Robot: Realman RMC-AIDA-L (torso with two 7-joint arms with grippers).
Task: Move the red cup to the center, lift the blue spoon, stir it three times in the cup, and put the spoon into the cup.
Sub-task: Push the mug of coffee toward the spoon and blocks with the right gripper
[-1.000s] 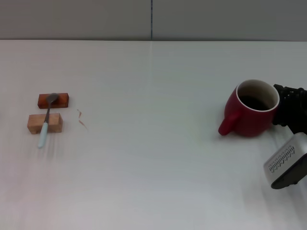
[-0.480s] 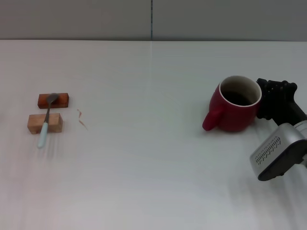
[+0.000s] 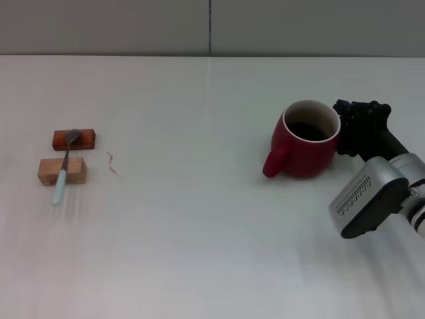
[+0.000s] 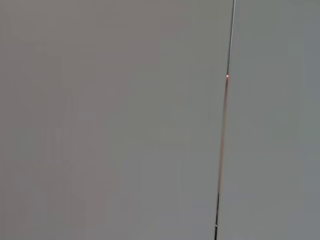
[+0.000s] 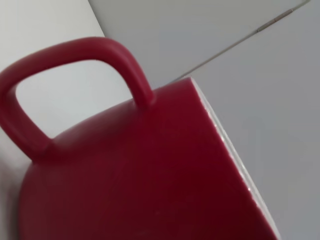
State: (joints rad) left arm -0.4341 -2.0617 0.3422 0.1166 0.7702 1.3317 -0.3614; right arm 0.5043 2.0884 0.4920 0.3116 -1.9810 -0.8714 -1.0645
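Broadly, the white table (image 3: 199,219) carries the red cup (image 3: 302,143) right of centre, handle toward the robot's left. Beside it, the right gripper (image 3: 355,126) seems clenched on the cup's right side. Far left, the blue spoon (image 3: 64,166) lies across two wooden blocks (image 3: 63,171).

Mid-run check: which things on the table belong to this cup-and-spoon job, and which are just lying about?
Job:
- red cup, upright, right of centre, handle toward the robot's left
- right gripper, against the cup's right side
- blue spoon, lying across the blocks at far left

Lying about:
- two wooden blocks under the spoon
- small reddish scrap beside them
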